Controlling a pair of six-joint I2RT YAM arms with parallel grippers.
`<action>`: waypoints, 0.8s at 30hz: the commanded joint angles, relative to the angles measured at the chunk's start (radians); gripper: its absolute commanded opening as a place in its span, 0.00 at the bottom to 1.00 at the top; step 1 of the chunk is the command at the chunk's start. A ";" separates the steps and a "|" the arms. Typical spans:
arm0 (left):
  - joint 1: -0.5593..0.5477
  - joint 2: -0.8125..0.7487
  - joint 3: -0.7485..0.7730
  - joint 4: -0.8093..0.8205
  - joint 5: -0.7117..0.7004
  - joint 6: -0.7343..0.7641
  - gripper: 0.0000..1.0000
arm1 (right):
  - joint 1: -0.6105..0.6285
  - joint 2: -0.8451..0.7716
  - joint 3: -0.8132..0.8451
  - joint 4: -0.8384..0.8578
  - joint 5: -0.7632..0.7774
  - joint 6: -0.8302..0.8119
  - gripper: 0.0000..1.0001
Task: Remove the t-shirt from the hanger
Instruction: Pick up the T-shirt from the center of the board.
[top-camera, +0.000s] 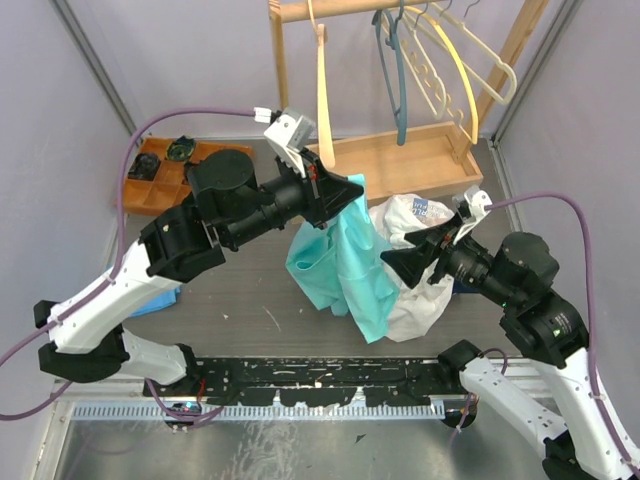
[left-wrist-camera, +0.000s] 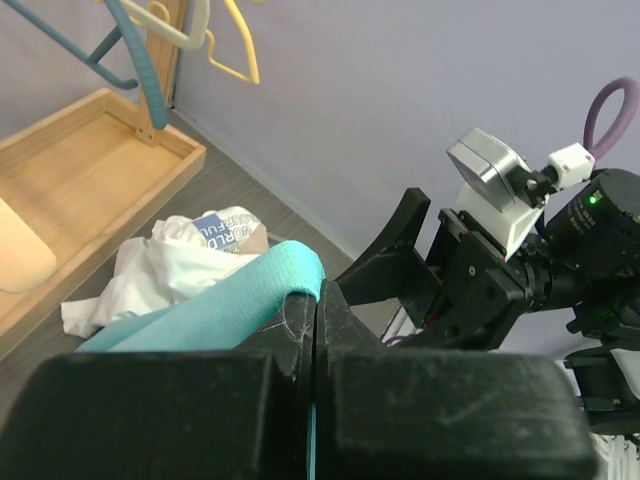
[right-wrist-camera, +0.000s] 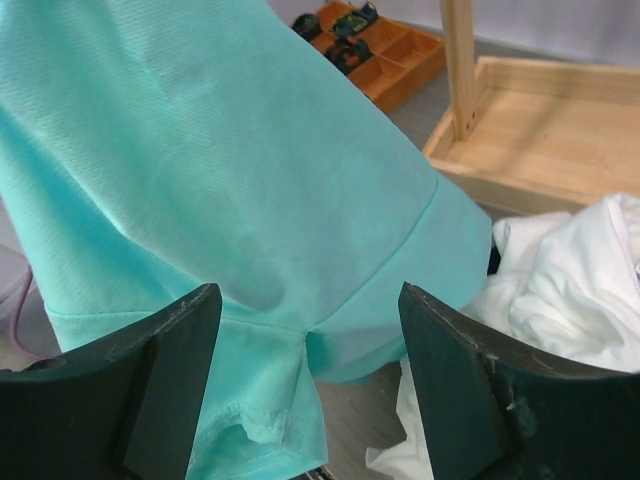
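Observation:
My left gripper (top-camera: 335, 196) is shut on the top edge of a teal t-shirt (top-camera: 345, 265), which hangs from it down toward the table. In the left wrist view the teal cloth (left-wrist-camera: 220, 310) is pinched between the closed jaws (left-wrist-camera: 316, 312). A tan wooden hanger (top-camera: 323, 100) hangs on the rack just above and behind; its end shows bare in the left wrist view (left-wrist-camera: 20, 255). My right gripper (top-camera: 400, 262) is open and empty, pointing at the shirt's right side. In the right wrist view the teal shirt (right-wrist-camera: 230, 170) fills the space ahead of the spread gripper (right-wrist-camera: 310, 372).
A crumpled white t-shirt (top-camera: 420, 235) lies on the table behind the right gripper. The wooden rack base (top-camera: 400, 160) stands at the back with blue, yellow and cream hangers (top-camera: 440, 60) above. An orange parts tray (top-camera: 160, 170) sits back left.

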 joint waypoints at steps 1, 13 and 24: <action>-0.012 0.028 0.105 -0.013 0.013 0.023 0.00 | -0.004 -0.004 -0.023 0.167 -0.116 -0.087 0.78; -0.050 0.116 0.318 -0.004 0.043 0.028 0.00 | -0.004 0.142 -0.034 0.309 -0.199 -0.106 0.79; -0.080 0.123 0.370 0.072 0.070 0.001 0.00 | 0.002 0.262 -0.030 0.506 -0.188 -0.019 0.11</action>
